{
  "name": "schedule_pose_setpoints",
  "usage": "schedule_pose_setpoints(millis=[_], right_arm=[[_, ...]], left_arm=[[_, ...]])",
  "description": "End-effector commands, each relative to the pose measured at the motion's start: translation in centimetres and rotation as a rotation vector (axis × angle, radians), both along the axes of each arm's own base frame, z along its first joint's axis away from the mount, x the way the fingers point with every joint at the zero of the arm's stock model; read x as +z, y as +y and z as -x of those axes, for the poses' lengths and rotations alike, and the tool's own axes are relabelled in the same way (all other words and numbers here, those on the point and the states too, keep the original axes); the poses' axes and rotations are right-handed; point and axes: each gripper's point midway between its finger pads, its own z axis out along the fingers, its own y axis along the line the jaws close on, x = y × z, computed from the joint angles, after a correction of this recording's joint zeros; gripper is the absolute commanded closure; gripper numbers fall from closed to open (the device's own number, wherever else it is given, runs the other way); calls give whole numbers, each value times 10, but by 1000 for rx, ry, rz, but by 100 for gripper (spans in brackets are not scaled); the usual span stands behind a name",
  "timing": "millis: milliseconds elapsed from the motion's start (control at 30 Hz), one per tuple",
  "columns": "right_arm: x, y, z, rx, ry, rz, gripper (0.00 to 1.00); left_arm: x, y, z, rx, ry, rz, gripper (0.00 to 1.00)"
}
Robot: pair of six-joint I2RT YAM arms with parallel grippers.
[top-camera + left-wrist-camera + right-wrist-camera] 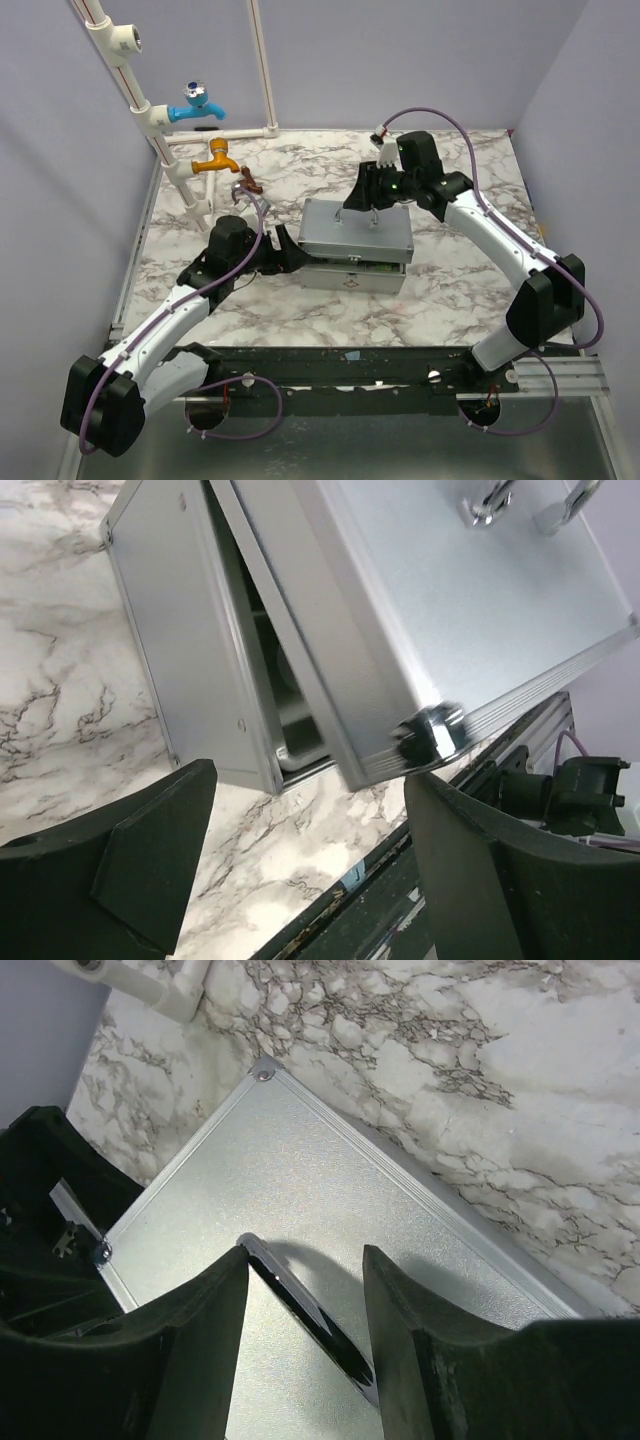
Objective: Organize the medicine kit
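Note:
The medicine kit (pixel 358 232), a grey metal box, sits mid-table with its lid raised a crack above the base. In the left wrist view the lid (pixel 480 610) stands apart from the base (pixel 170 630), and a grey tray edge shows in the gap. My right gripper (pixel 372 200) is over the lid (pixel 300 1160), its jaws part open around the upright silver handle (pixel 300 1295), which runs slantwise between them (pixel 305 1255). My left gripper (pixel 285 250) is open and empty at the kit's left end (pixel 308 770), with one finger (pixel 450 840) just below the lid's corner.
White pipes (pixel 150 120) with a blue tap (pixel 195 105) and an orange tap (pixel 220 158) stand at the back left, with a small brown item (pixel 248 186) beside them. A black rail (pixel 350 360) runs along the table's near edge. Walls close in the left, back and right sides.

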Motion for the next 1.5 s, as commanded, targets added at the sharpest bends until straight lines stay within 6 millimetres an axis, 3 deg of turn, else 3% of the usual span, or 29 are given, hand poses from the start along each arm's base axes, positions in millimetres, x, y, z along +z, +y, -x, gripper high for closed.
schedule_pose_setpoints(millis=[0,200,367,633,867,1133,1267,1467], right_arm=[[-8,-6,-2,-56,-12,14,49],[-17,-10,2,-80,-15,23,48],[-2,-19,5,-125,-66,2,47],[25,-51,15,-288,-171,-23,42],[10,-89,32,-453,-158,15,38],[-14,-133,62,-647,-138,24,36],[-22,-135,81,-606,-97,38,36],[-21,-132,115,-512,5,59,36]], left_arm=[[-2,5,0,31,-14,-2,22],[-12,9,6,37,-1,-18,22],[-10,14,9,48,-14,-35,22],[18,23,8,76,-90,-57,21],[50,25,1,67,-170,-85,19],[93,20,-31,78,-228,-134,16],[104,12,-53,82,-225,-150,16],[103,-3,-88,84,-185,-180,16]])
